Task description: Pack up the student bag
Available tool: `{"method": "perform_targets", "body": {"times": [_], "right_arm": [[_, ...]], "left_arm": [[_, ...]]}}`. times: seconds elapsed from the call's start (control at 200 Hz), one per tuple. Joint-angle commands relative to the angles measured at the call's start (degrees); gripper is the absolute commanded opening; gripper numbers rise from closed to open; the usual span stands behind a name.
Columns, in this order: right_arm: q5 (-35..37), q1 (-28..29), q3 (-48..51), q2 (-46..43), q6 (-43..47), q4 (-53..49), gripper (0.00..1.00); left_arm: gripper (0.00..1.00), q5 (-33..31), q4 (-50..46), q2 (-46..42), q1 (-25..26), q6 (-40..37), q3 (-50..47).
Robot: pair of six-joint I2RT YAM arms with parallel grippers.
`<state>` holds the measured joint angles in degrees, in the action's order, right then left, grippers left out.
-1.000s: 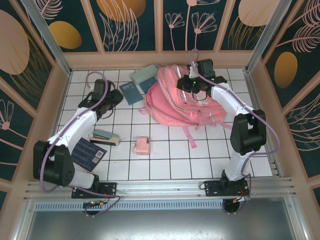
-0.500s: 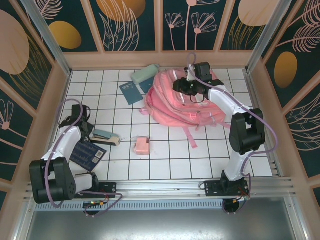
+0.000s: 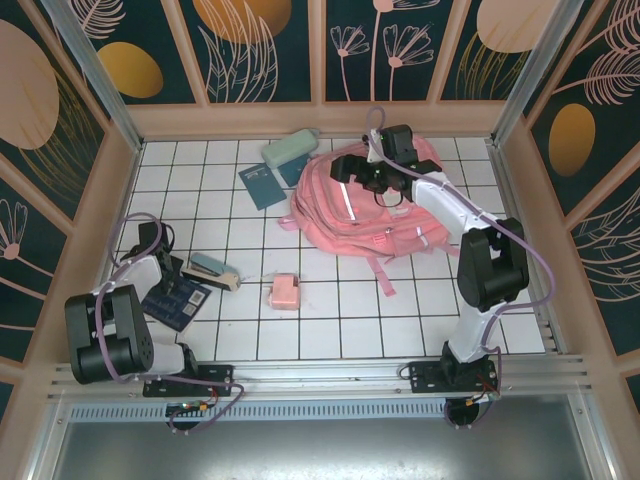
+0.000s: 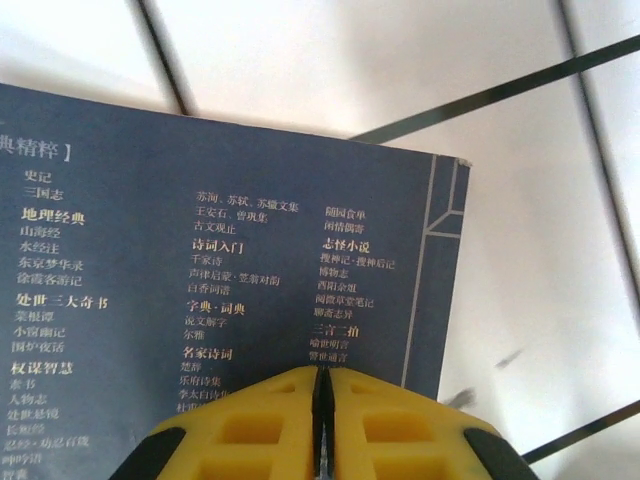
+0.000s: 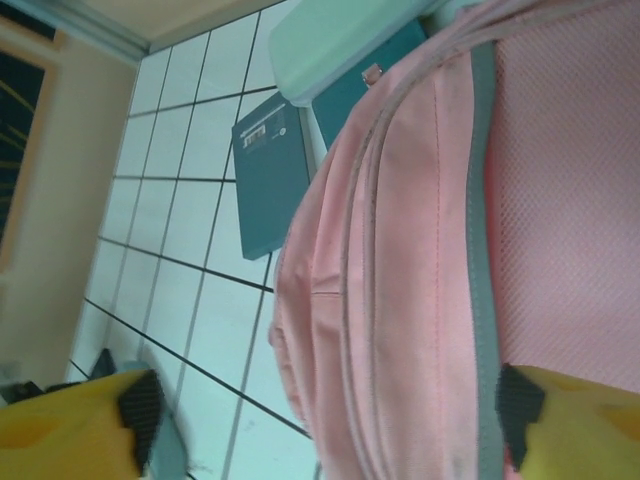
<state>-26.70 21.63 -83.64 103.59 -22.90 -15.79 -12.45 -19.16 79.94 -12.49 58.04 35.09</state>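
Hovering over the student bag (image 3: pixel 345 215), the right gripper (image 5: pixel 330 408) has its fingers spread wide and empty, with pink fabric below and between them. The bag lies at the back of the tiled table (image 3: pixel 330 320), a little right of the middle, just beside a mint case (image 3: pixel 290 150). Over on the left, the left gripper (image 4: pixel 322 378) has its fingers pressed together on nothing, right above a dark blue book (image 4: pixel 200 250).

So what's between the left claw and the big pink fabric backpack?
Top view: a teal-and-beige stapler beside the left claw, then bare white tiles up to the backpack.
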Motion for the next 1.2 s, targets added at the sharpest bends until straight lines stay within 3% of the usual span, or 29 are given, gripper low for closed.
{"method": "perform_targets", "body": {"times": [0.0, 0.32, 0.56, 0.67, 0.761, 0.941, 1.196], "right_arm": [[1.2, 1.0, -2.8, -1.7, 0.5, -0.2, 0.99], [2.5, 3.6, -7.4, 1.3, -0.2, -1.7, 0.99], [3.0, 6.1, -10.3, 4.2, -1.1, -1.8, 0.99], [2.8, 7.8, -12.1, 6.0, -1.6, -1.8, 0.99], [2.4, 9.3, -13.9, 8.1, -2.3, -1.3, 0.99], [2.7, 13.5, -17.8, 13.0, -4.1, -0.3, 0.99], [0.8, 17.6, -22.9, 18.5, -5.3, -0.2, 0.99]], "left_arm": [[0.10, 4.6, 8.6, 5.2, -0.4, -3.3, -0.3], [0.05, 17.0, 19.0, 16.8, 0.3, -3.1, 10.8], [0.05, 18.1, 23.2, 22.3, 7.9, 3.2, 16.4], [0.05, 20.8, 22.7, 24.6, 8.5, 4.8, 19.6], [0.06, 20.0, 18.2, 23.8, 8.5, 1.5, 23.6], [0.24, 16.3, 8.3, 19.5, 7.1, -9.6, 29.3], [0.51, 16.1, 5.6, 18.7, -5.4, -19.4, 24.9]]}}
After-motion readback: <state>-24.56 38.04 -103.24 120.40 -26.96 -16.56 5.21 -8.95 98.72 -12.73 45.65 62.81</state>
